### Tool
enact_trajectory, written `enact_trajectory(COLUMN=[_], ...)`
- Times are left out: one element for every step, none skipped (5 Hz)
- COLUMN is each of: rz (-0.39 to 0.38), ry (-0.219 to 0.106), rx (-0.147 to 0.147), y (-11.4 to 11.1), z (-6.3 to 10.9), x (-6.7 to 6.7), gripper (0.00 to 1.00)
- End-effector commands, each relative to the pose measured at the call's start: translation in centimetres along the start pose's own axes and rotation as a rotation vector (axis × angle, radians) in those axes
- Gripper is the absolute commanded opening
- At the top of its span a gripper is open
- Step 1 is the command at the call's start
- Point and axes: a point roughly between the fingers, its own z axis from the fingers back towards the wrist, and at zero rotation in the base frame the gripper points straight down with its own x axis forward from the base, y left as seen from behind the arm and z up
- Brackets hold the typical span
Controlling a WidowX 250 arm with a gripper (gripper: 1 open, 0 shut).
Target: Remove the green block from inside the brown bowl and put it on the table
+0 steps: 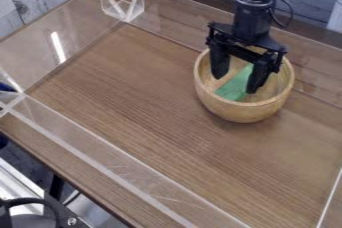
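The brown bowl (pixel 243 99) stands on the table (pixel 134 102) at the right. Inside it the green block (pixel 237 84) leans against the bowl's inner wall. My black gripper (pixel 243 77) points straight down into the bowl, its two fingers open and standing on either side of the block. The fingertips reach below the rim. I cannot tell whether they touch the block. The upper part of the block is partly hidden behind the fingers.
Low clear acrylic walls (pixel 94 157) edge the tabletop on the left and front. A clear acrylic bracket (pixel 123 4) stands at the back left corner. Bare wood stretches left of the bowl.
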Motion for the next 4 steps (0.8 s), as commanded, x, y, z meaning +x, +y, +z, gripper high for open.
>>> enact_trajectory(rz=[-0.005, -0.004, -0.003, -0.001], ry=[-0.078, -0.068, -0.058, -0.047], rx=[-0.002, -0.003, -0.005, -0.006], y=[-0.2, -0.1, -0.1, 0.0], z=[2.2, 1.8, 1.3, 0.8], x=[0.9, 1.1, 1.3, 1.6], gripper=[1.0, 1.0, 1.0, 1.0])
